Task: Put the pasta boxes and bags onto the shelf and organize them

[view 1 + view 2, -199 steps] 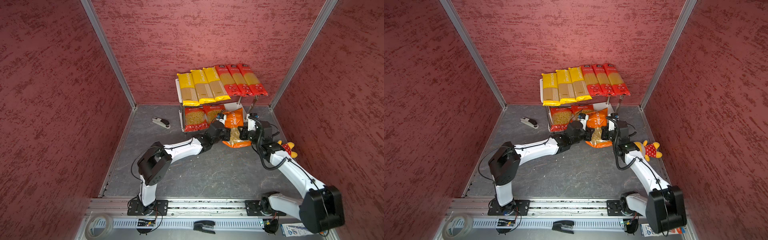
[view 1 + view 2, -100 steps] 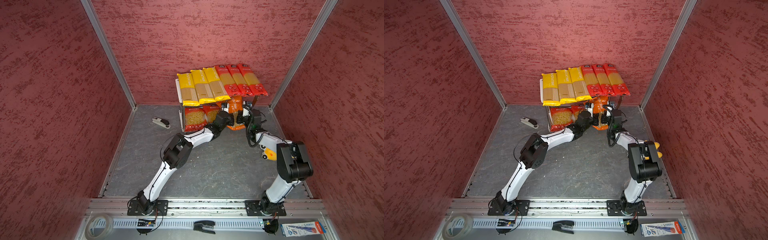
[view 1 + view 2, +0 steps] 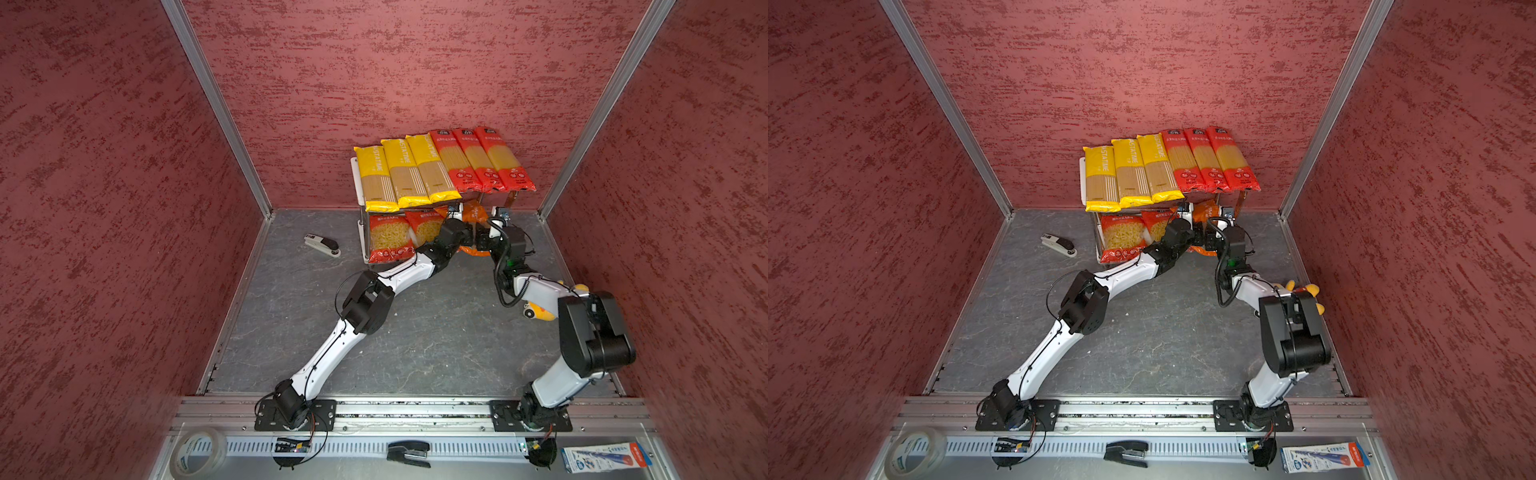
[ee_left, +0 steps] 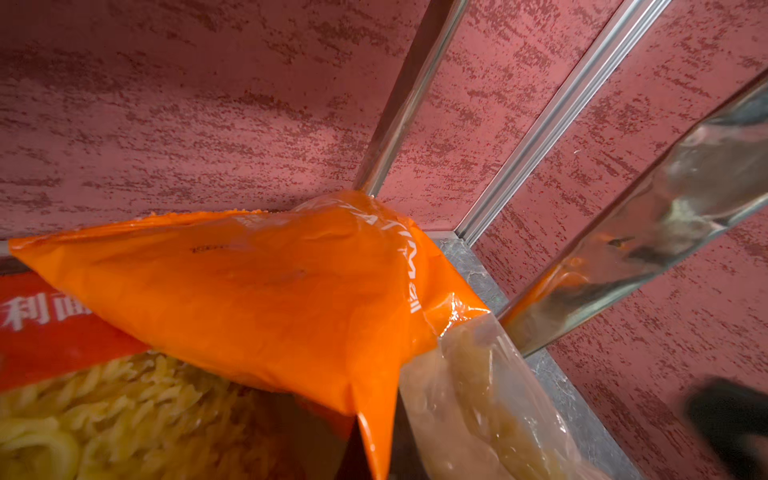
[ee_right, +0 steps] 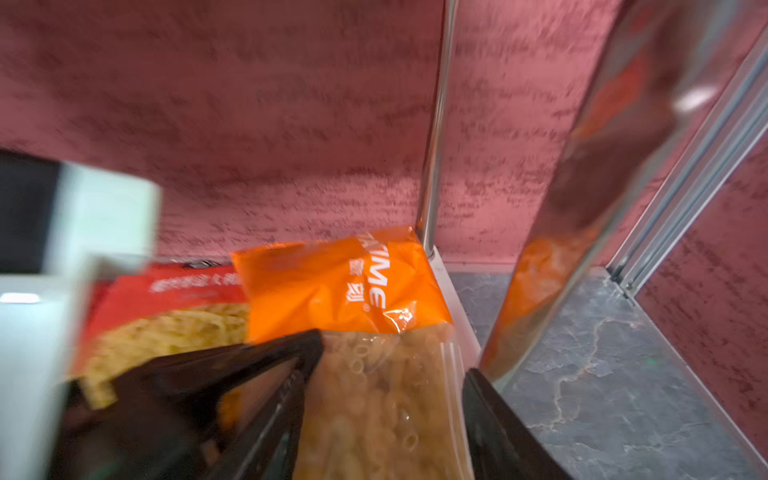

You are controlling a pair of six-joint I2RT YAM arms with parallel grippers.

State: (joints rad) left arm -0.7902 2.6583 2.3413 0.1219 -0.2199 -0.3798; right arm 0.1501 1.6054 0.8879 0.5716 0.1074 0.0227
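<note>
While both arms reach into the lower tier of the shelf (image 3: 355, 174), the orange short-pasta bag (image 4: 270, 299) lies at that tier's right end. Its orange top points toward the rear chrome post (image 5: 432, 166), and one edge overlaps the neighbouring red short-pasta bag (image 4: 50, 332). Right gripper (image 5: 392, 353): jaws spread, one black finger on each side of the bag's clear lower part, not clamped on it. Left gripper (image 3: 467, 235): closed. Its fingers lie outside the left wrist view, where the bag's film is drawn to a point toward it, which indicates a pinch on a fold of the bag. A second red short-pasta bag (image 3: 388, 239) occupies the tier's left end. On the upper tier, three yellow spaghetti packs (image 3: 401, 172) and three red spaghetti packs (image 3: 473, 160) lie side by side, overhanging the front edge.
</note>
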